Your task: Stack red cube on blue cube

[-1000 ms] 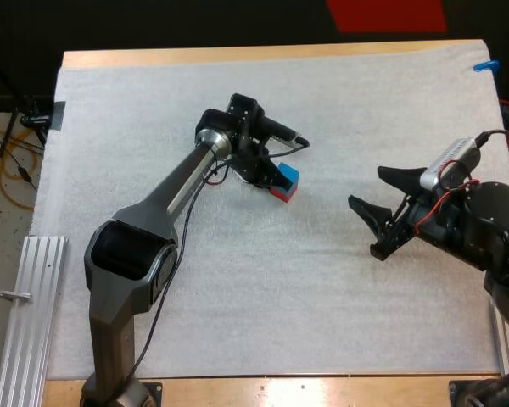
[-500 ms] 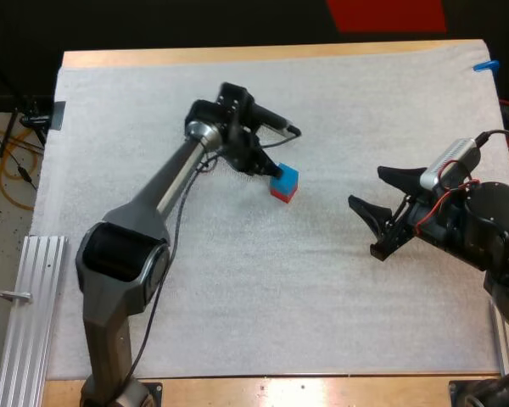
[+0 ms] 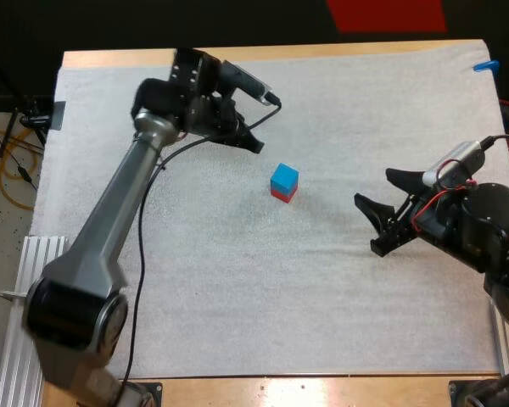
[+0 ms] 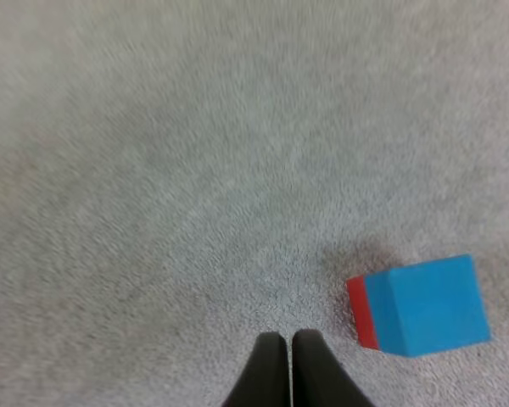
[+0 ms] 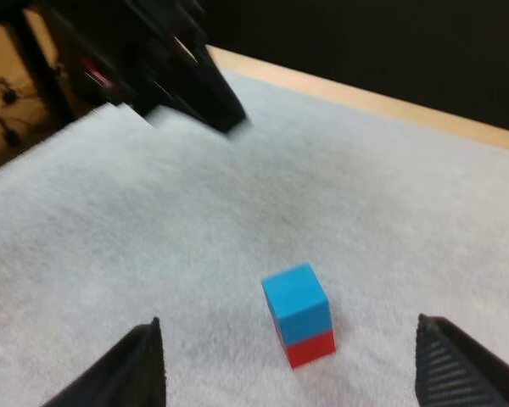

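Stack, centre of the textured white mat [image 3: 365, 102]: matte blue cube [image 3: 284, 177] sitting squarely on matte red cube [image 3: 281, 195]. Left gripper [image 3: 254, 144]: fingers pressed together on nothing, drawn back from beside the stack and raised, now well apart from it. Right gripper [image 3: 375, 188]: fingers spread wide, idle at the right, barely shifted. Assessment: the stack is released and standing, but blue over red is the reverse of the order requested.

Mat [image 3: 365, 110] fibrous, matt; blue cube [image 3: 284, 177] smooth; table [image 3: 322, 52] wood.
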You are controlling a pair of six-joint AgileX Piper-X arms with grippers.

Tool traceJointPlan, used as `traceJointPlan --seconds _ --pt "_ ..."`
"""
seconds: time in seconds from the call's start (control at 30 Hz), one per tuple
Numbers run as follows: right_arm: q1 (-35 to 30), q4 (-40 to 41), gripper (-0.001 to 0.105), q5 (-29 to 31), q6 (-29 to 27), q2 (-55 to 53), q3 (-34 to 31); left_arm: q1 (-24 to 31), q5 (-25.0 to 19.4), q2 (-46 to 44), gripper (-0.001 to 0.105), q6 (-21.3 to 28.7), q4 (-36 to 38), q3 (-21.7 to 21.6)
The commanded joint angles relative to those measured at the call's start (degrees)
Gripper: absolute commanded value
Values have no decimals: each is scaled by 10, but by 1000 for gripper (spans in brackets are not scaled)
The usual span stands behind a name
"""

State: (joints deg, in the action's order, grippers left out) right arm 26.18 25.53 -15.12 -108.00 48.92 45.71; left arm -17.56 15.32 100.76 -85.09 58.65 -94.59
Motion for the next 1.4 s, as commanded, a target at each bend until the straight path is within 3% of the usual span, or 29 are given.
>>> traceJointPlan --seconds 0.0,0.13,0.23,0.5,0.9,1.17,1.37 --pt "1 5 61 3 2 -1 8 -3 -11 -22 0 7 7 -1" --pt "1 7 61 21 2 -1 8 -3 -30 -73 0 17 2 29" --pt "1 10 61 21 2 -1 8 -3 -30 -124 0 21 -3 75" --pt "1 25 61 25 -29 -1 8 -3 -10 -311 0 31 -67 240" --pt "1 43 61 25 -51 -1 8 -3 -1 -585 0 24 -68 428" --pt "1 56 61 33 -55 -1 8 -3 17 -758 0 -11 -63 501" --pt "1 55 61 46 -84 9 10 -3 77 -819 0 -30 -59 530"
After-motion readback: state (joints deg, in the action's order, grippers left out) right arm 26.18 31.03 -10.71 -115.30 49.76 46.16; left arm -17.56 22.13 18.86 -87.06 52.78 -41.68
